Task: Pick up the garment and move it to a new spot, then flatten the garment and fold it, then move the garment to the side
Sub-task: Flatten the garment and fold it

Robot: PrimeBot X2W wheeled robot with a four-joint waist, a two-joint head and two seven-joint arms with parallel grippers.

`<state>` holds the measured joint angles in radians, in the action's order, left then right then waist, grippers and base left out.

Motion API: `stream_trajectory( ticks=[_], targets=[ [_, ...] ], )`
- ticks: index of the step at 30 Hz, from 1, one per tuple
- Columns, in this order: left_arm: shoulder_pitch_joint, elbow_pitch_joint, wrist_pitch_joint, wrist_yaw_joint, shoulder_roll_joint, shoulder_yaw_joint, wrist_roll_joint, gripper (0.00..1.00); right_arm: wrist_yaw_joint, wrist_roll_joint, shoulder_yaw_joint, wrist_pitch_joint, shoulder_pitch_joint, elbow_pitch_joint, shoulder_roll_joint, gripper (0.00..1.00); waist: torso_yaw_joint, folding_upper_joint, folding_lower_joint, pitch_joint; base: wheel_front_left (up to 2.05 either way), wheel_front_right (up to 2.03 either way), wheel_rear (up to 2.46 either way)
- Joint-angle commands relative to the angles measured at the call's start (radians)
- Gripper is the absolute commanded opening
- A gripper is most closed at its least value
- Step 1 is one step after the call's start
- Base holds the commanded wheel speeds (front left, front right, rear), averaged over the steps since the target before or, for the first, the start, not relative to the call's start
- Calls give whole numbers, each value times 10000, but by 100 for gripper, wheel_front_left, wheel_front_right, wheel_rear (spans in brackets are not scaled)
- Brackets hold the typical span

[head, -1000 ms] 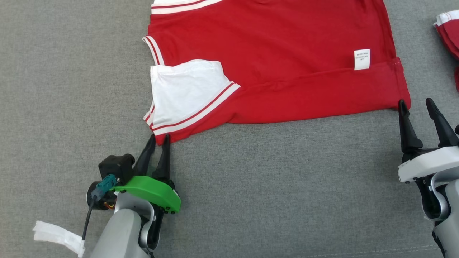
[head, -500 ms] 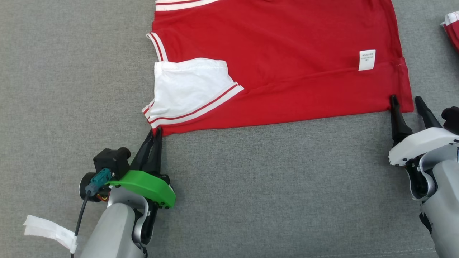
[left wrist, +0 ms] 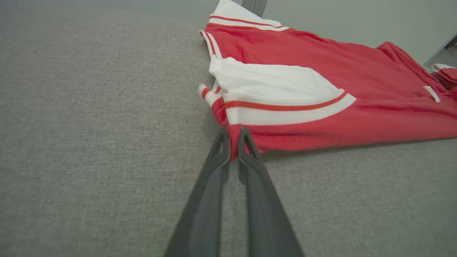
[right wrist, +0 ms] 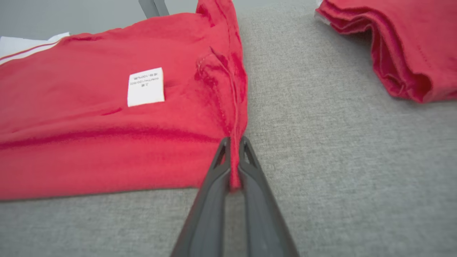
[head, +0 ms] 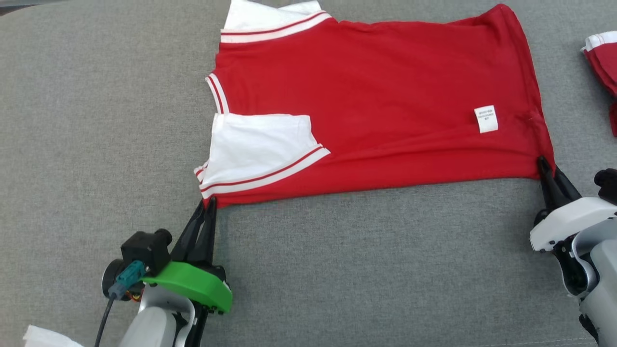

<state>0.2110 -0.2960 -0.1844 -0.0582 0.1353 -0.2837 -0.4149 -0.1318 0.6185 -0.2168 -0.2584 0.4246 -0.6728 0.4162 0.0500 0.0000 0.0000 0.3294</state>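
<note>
Spread flat on the grey cloth surface (head: 96,120): a red garment (head: 385,96) with white, striped sleeves. Pinched at both near corners, with the left gripper (head: 208,205) closed on the corner under the sleeve and the right gripper (head: 547,166) closed on the hem corner. Near that hem, a white care label (head: 486,118), print too small to read. At far right, a folded red pile (head: 602,58).

left gripper (head: 207,204) and right gripper (head: 546,166) tight on garment (head: 385,96) corners, fingers forward, arms wide apart
</note>
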Motion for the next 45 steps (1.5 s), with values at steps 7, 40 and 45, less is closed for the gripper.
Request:
stream_trajectory(
  ticks=[7, 40, 45],
  targets=[
    [-1477, 1206, 421, 249, 310, -200, -68, 0, 22, 219, 314, -72, -1510, 1254, 512, 0, -72, 0, 0, -341, 0, 0, 0],
    [3272, 4628, 5380, -152, 2418, -2, 107, 100, 19, -805, 1443, 318, -2876, 4484, 321, 100, -624, 0, 0, 939, 0, 0, 0],
    [6510, 2248, 7364, -637, 2666, -605, -813, 100, 19, -968, 1462, 343, -2335, 4831, 272, 100, -1106, 0, 0, 1816, 0, 0, 0]
  ],
)
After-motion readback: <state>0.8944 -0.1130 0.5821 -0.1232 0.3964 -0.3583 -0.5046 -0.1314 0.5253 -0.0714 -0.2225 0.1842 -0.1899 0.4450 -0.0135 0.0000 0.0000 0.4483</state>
